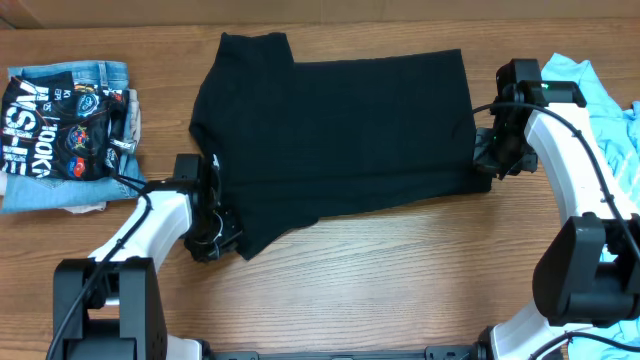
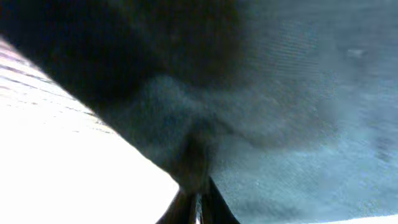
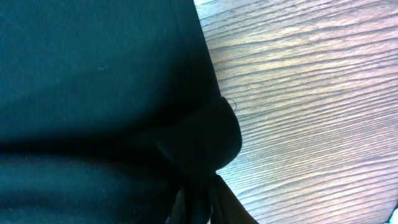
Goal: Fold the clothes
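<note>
The plain black T-shirt (image 1: 335, 135) lies spread on the wooden table, partly folded, a sleeve sticking up at the back left. My left gripper (image 1: 212, 238) is at its front left corner and is shut on the fabric (image 2: 186, 155), which fills the left wrist view. My right gripper (image 1: 487, 158) is at the shirt's right edge and is closing on a fold of black cloth (image 3: 205, 137) above the table.
A folded pile with a black printed garment (image 1: 60, 125) on light blue denim (image 1: 90, 75) lies at the far left. Light blue clothing (image 1: 600, 105) lies at the right edge behind the right arm. Bare wood (image 1: 380, 270) runs along the front.
</note>
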Controlling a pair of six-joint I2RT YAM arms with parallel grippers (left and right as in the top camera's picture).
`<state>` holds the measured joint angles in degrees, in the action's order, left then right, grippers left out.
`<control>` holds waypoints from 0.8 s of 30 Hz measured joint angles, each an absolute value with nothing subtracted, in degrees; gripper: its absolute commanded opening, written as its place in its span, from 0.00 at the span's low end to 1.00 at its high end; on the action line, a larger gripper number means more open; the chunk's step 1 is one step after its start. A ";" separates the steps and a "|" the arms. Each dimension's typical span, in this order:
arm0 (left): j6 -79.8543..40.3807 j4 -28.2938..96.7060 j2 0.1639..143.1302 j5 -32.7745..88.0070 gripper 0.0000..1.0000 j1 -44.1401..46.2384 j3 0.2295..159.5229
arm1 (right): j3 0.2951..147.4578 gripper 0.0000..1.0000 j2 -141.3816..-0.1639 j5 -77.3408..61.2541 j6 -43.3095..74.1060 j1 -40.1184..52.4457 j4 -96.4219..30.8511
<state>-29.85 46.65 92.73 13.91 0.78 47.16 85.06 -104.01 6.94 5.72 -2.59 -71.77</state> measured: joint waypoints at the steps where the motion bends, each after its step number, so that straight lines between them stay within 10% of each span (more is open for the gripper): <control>1: -29.67 47.46 92.09 13.91 0.04 0.75 47.88 | 85.06 0.09 -104.01 6.94 5.74 -2.59 -71.77; 24: -23.09 62.83 57.69 14.24 0.04 -14.00 57.17 | 84.99 0.04 -87.85 4.91 11.11 -2.59 -78.08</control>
